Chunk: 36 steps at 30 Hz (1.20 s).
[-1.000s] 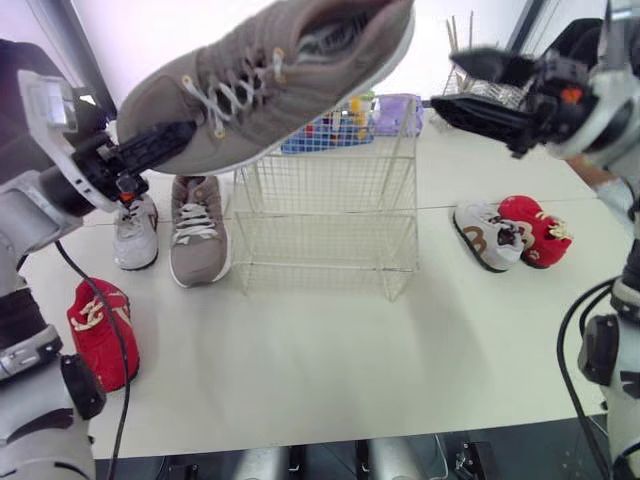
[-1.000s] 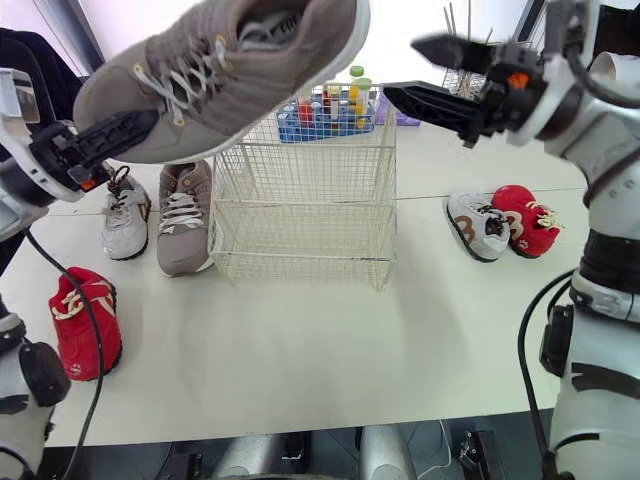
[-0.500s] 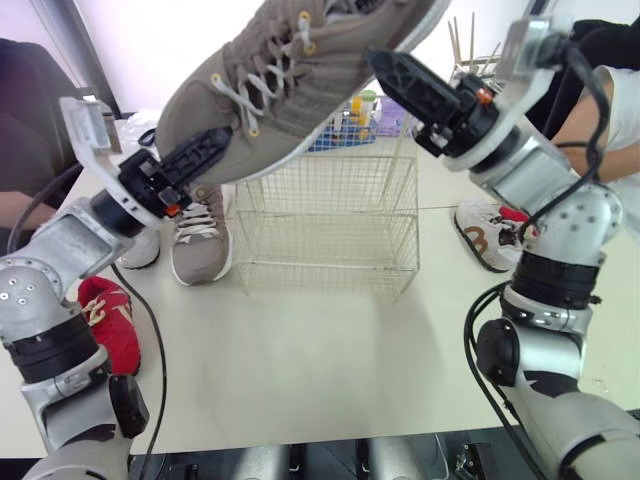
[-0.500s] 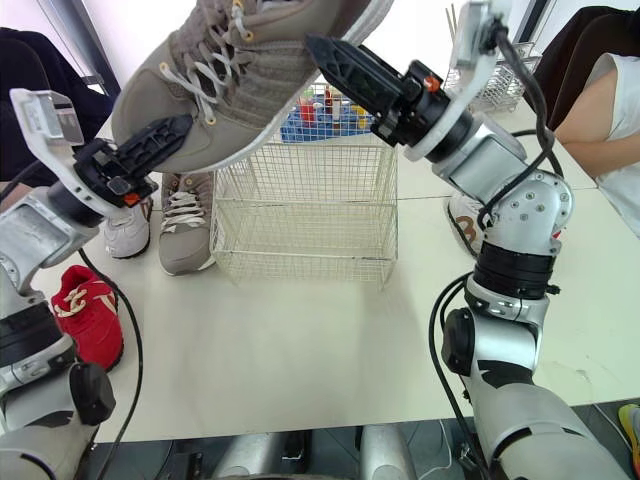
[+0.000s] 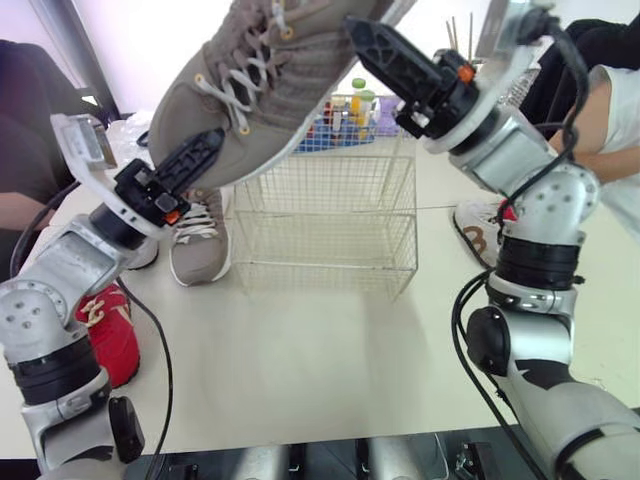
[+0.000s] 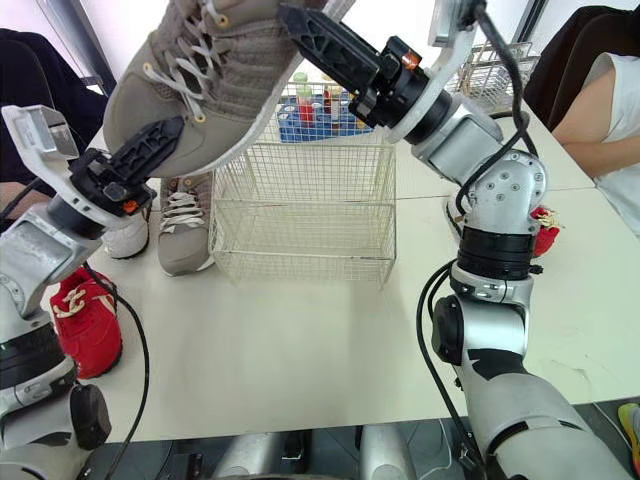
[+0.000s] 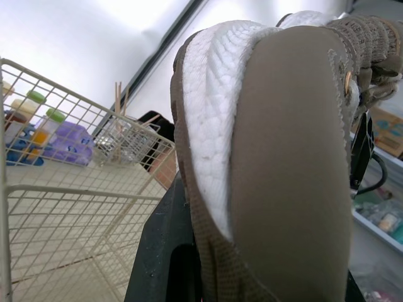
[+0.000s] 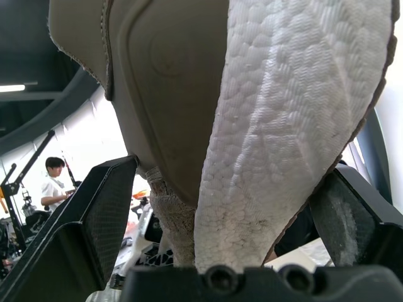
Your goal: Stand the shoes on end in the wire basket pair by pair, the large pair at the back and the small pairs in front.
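Observation:
A large taupe shoe (image 5: 270, 90) hangs tilted in the air above the white wire basket (image 5: 325, 215), toe down toward the left. My left gripper (image 5: 212, 150) is shut on its toe. My right gripper (image 6: 300, 25) has a finger on each side of the heel and is still open around it. In the right wrist view the white sole (image 8: 296, 126) fills the space between the fingers (image 8: 94, 220). The matching taupe shoe (image 5: 195, 245) lies on the table left of the basket, beside a small white shoe (image 5: 140, 255) and a small red shoe (image 5: 105, 330). Another small white shoe (image 5: 480, 230) and red shoe (image 6: 540, 228) lie to the right.
A blue rack of bottles (image 5: 335, 120) stands behind the basket, and a wire holder with sticks (image 6: 490, 85) at the back right. One person (image 5: 610, 110) sits at the right, another (image 5: 30, 130) at the left. The table's front half is bare (image 5: 330, 360) but for the red shoe at the left.
My right gripper has swung in from the right and is still open around the shoe's heel. The shoe has tilted more steeply, heel up.

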{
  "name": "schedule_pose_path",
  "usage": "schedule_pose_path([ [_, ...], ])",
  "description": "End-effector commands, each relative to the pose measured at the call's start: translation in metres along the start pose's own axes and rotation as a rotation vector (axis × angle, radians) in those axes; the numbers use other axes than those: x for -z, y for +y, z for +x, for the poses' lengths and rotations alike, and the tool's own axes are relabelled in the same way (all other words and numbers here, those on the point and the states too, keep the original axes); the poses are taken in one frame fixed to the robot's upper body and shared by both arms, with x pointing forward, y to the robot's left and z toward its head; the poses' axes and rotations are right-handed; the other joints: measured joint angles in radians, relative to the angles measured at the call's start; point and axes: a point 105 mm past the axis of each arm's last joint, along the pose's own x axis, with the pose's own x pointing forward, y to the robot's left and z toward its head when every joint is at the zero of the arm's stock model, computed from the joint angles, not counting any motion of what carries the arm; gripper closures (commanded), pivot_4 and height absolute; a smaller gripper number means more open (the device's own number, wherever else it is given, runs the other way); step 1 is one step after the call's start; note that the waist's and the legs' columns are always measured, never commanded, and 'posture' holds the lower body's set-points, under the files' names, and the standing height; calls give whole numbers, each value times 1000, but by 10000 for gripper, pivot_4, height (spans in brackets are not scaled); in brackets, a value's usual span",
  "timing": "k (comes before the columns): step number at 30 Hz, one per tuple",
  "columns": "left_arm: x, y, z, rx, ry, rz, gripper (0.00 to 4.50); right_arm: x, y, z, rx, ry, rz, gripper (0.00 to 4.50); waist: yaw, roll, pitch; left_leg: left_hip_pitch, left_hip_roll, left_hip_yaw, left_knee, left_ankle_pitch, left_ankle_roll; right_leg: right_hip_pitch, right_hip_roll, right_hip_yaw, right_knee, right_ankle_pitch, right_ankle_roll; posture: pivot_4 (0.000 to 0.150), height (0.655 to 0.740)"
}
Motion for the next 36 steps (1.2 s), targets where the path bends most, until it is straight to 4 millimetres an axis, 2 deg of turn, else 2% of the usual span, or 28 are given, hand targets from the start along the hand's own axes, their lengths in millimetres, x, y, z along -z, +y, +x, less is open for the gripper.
schedule_pose_path([
  [1,17,-17,9,46,92,34,39236,-4,18,19,-86,21,-68,899,0,0,0,0,0,0,0,0,0,0,0,0,0,0,0,1500,7400],
  [3,22,-19,10,48,114,38,39236,-2,14,20,-71,28,-74,899,-1,0,0,0,0,0,0,0,0,0,0,0,0,0,0,1500,7400],
  [4,25,-19,10,47,125,42,39236,-1,12,20,-61,33,-78,3137,-1,0,0,0,0,0,0,0,0,0,0,0,0,0,0,1500,7400],
  [6,27,-20,9,45,136,43,39236,0,9,20,-46,38,-82,9534,-1,0,0,0,0,0,0,0,0,0,0,0,0,0,0,1500,7400],
  [7,28,-20,9,45,138,44,39236,-1,8,20,-42,38,-84,14577,-2,0,0,0,0,0,0,0,0,-1,0,0,0,0,0,1500,7400],
  [9,28,-20,8,40,141,47,39236,-2,7,19,-38,36,-90,21935,-2,0,0,0,0,0,0,0,0,-1,0,0,0,0,0,1500,7400],
  [10,29,-20,8,36,143,49,39236,-3,7,19,-37,35,-93,24321,-2,0,0,0,0,0,0,0,0,-1,0,0,0,0,0,1500,7400],
  [12,28,-18,5,19,150,64,39236,-7,7,18,-32,30,-100,25823,-2,0,0,0,0,0,-1,0,0,-1,0,0,0,0,0,1500,7400],
  [17,21,-13,-7,-33,195,148,39236,-19,7,14,-14,35,-137,25841,-2,0,0,0,0,0,-1,0,0,-2,0,0,0,0,0,1500,7400],
  [18,19,-12,-10,-42,211,173,28839,-23,7,12,-10,36,-148,25841,-2,0,0,-1,0,0,-1,0,0,-2,0,0,0,0,0,1500,7400],
  [19,17,-13,-13,-42,225,193,25721,-27,7,10,-8,40,-160,25841,-2,1,0,-1,0,0,-1,0,0,-2,0,0,0,0,0,1500,7400],
  [20,13,-13,-17,-48,241,220,19594,-31,6,8,-8,54,-184,25841,-1,1,0,-2,0,0,-1,0,0,-3,0,0,0,0,0,1500,7400],
  [24,-2,-14,-30,-73,287,322,397,-47,5,1,-19,119,-285,25841,-2,1,1,-2,0,0,-2,-1,1,-3,0,0,-2,0,-1,1500,7400],
  [29,-15,-16,-43,-85,336,408,138,-73,-5,-6,-20,244,-499,25841,-6,1,1,-2,1,0,-4,-4,1,-3,0,0,-6,0,-1,1500,7400],
  [36,-15,-17,-46,-73,355,462,138,-101,-23,-12,-14,468,-844,25841,-9,3,2,-3,1,2,-6,-2,-3,-3,0,0,-9,0,-1,1500,7400],
])
